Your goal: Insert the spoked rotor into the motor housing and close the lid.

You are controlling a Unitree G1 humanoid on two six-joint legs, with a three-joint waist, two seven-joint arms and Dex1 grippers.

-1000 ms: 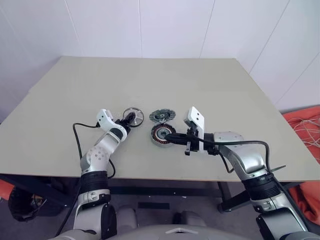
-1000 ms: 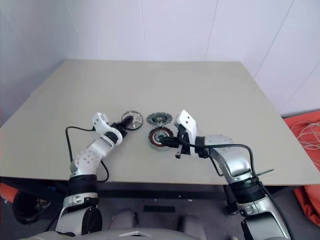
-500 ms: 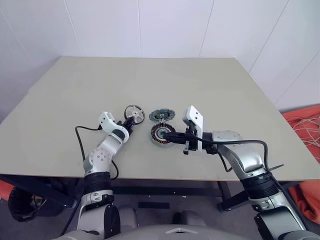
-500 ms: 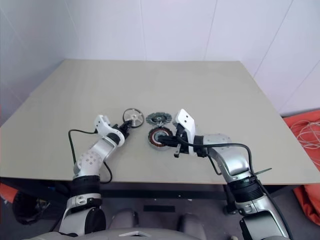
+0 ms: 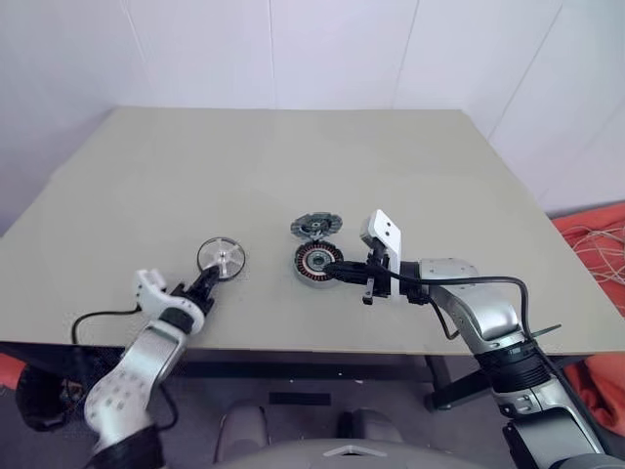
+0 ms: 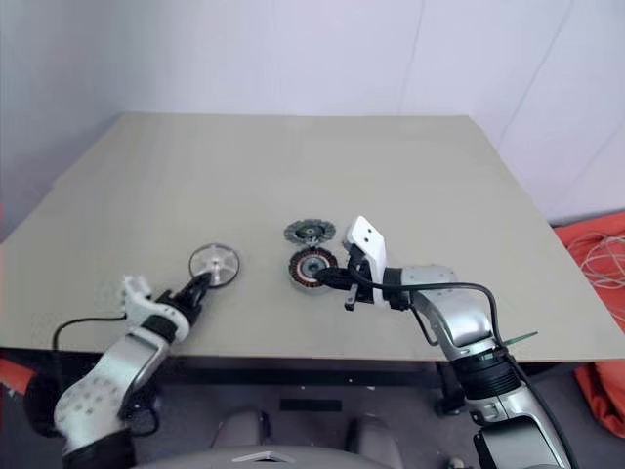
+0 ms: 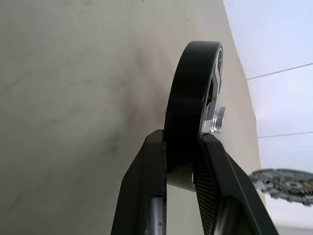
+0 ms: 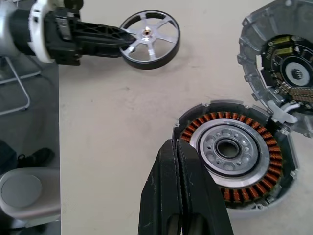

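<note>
My left gripper (image 5: 207, 280) is shut on the dark rim of the spoked rotor (image 5: 222, 257), a silver wheel with a shiny hub, held near the table's front left. In the left wrist view the rim (image 7: 193, 93) sits pinched between both fingers. The motor housing (image 5: 317, 262), dark with copper windings and a grey hub, rests mid-table. Its grey round lid (image 5: 315, 227) lies just behind it, joined to it at one edge. My right gripper (image 5: 330, 267) is shut and holds nothing, its tips at the housing's right side. The right wrist view shows the housing (image 8: 232, 149), the lid (image 8: 281, 63) and the rotor (image 8: 149, 38).
The beige table (image 5: 293, 156) stretches wide behind the parts. Its front edge runs just below both grippers. An orange cloth (image 5: 596, 254) lies on the floor to the right. A black cable trails from my left arm (image 5: 98, 318).
The left gripper closed on the rotor and carried it to the front and to the left, away from the lid and housing. The right arm has kept still.
</note>
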